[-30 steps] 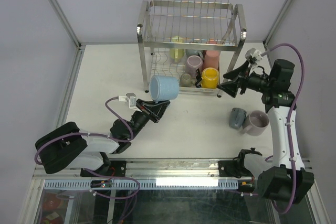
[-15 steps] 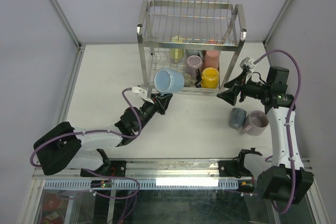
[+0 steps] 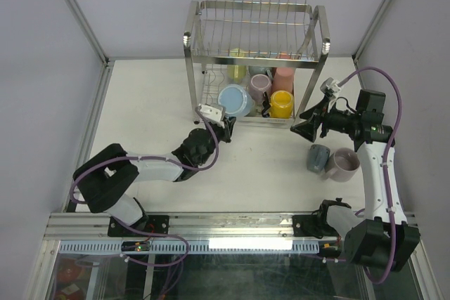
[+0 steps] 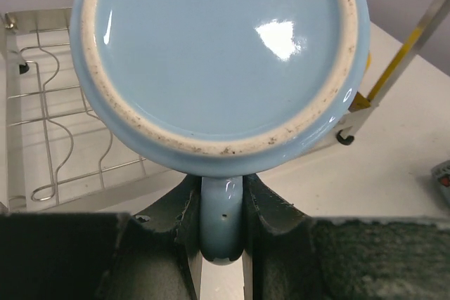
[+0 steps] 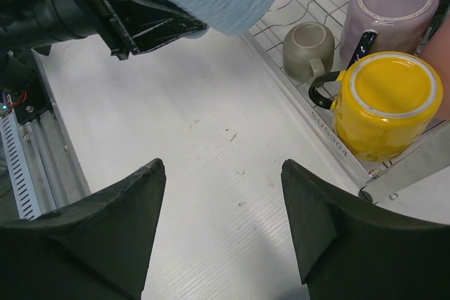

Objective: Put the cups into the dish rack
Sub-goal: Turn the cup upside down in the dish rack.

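Since 1 s ago the L arm has stretched fwd and carried the light blue mug (image 3: 234, 100) from over open table to the front-left of the dish rack (image 3: 193, 54), lower tier. The R gripper (image 3: 304, 123) has barely shifted. For the task: this mug is at its slot and drop-off looks close, but it's not let go yet.

Top view: the L gripper (image 3: 226, 124) sits at the rack's front edge, w/ the mug just ahead of its fingertips, base turned up toward the camera. Can't tell if the mug rests on the wires. Beyond it in the same tier: mauve mug (image 3: 259, 86), pink mug (image 3: 284, 79), yellow mug (image 3: 282, 103), and a pale green mug (image 3: 238, 68) further back. The R gripper hovers off the rack's right front corner, holding nothing. Below it on the table (image 3: 140, 103), a grey-blue mug (image 3: 318, 157) and a second mauve mug (image 3: 342, 164) sit just beside each other, still to load.

Left wrist view: L fingers (image 4: 271, 226) are clenched on the mug's handle (image 4: 222, 216), one each side. The mug hangs straight ahead of them. Its glossy pale-blue base and unglazed, speckled foot ring face the lens. Bare rack wires lie below and off to one side.

Right wrist view: R fingers (image 5: 119, 230) are spread wide, w/ only table btwn them. Ahead and to one side sit the yellow mug, inverted w/ a black handle, and a small grey-beige mug (image 5: 308, 48). The blue mug's rippled wall shows up top.
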Action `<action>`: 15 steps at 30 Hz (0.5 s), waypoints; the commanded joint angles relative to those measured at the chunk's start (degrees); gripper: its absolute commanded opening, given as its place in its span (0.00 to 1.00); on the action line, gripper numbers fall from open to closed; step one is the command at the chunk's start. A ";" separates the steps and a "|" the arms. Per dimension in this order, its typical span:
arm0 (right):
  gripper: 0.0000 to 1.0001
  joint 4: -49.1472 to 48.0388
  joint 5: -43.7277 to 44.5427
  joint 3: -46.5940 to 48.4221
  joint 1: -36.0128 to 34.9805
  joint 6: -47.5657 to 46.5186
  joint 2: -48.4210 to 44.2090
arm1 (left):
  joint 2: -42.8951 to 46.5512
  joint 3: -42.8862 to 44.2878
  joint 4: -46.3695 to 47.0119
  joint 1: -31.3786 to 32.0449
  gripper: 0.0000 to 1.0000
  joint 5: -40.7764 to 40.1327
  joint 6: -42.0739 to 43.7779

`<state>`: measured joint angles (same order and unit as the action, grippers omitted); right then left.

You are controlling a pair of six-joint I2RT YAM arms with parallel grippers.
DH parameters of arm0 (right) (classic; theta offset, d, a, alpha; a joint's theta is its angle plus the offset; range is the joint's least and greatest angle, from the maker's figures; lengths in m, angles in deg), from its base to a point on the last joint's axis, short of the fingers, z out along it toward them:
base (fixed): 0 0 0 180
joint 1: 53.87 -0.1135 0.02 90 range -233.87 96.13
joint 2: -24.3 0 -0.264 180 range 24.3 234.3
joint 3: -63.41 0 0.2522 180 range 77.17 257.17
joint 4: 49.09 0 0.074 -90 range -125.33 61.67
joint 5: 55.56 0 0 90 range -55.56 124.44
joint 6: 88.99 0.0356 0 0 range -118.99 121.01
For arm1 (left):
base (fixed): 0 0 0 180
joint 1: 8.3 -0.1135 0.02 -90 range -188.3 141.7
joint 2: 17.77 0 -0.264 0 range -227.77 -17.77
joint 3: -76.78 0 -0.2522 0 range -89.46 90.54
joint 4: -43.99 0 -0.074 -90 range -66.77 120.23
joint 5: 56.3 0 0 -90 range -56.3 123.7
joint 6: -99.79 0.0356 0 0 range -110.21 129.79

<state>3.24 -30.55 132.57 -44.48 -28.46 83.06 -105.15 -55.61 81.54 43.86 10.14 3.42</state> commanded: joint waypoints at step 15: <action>0.70 -0.24 0.39 0.44 0.34 -1.50 -0.23 | -9.43 16.05 1.24 -7.00 0.00 -0.21 5.07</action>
<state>3.57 -30.18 132.57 -44.48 -29.07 83.08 -114.70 -45.36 75.95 37.34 9.77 5.32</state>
